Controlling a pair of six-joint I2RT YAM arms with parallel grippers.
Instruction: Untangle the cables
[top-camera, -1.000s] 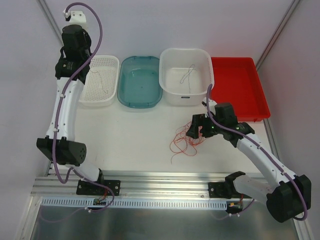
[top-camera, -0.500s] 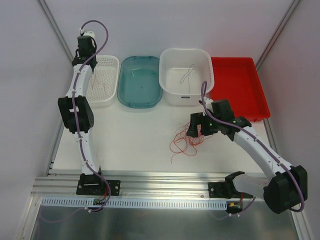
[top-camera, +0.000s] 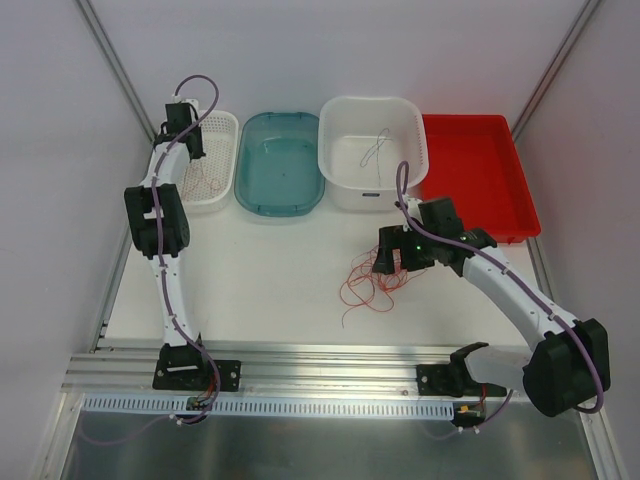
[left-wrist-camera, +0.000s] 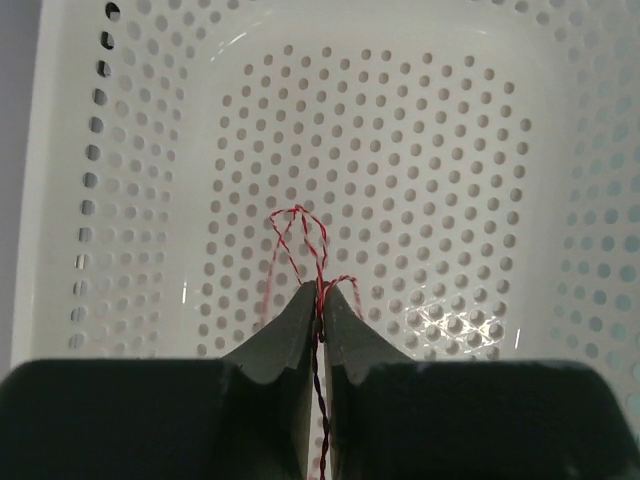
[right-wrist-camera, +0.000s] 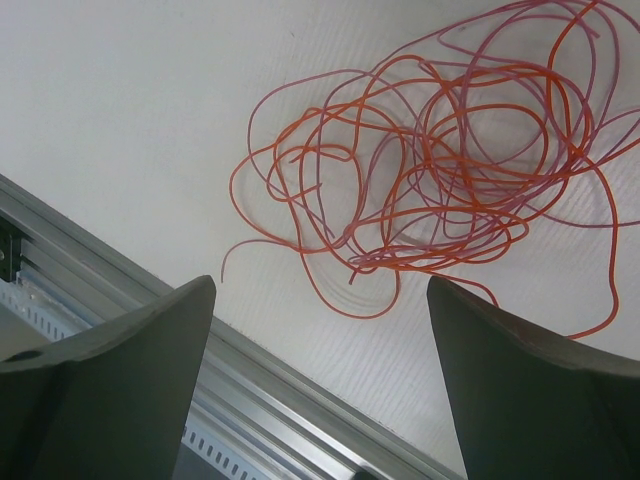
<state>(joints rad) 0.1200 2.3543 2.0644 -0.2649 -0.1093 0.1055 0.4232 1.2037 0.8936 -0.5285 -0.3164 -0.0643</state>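
- At the far edge of the desk (top-camera: 270, 270), four containers in a row, left to right: one white perforated basket (top-camera: 222, 122), one teal tub (top-camera: 280, 165), one white tub (top-camera: 345, 125), one red tray (top-camera: 475, 175).
- Two arms, two hands.
- Left hand (left-wrist-camera: 321, 300) is over the perforated basket, far left. Its jaws are pressed together, pinching one twisted red cable (left-wrist-camera: 300, 230).
- That cable is hair-thin, red wound with a darker strand. It forks into a small loop just past the fingertips, and thin red strands show on the basket floor in the top view.
- Right hand (right-wrist-camera: 320, 290) hangs over the right half of the desk with its jaws spread wide, holding nothing.
- One tangle of cables (right-wrist-camera: 440, 170) lies on the desk directly under the right hand, near-right of centre. The thin orange-red loops have a few pinkish-purple ones mixed in, overlapping loosely, with loose ends trailing toward the near edge. The strand count cannot be told.
- One grey cable (top-camera: 375, 150) lies in the white tub, thin and pale, in a loose curl.
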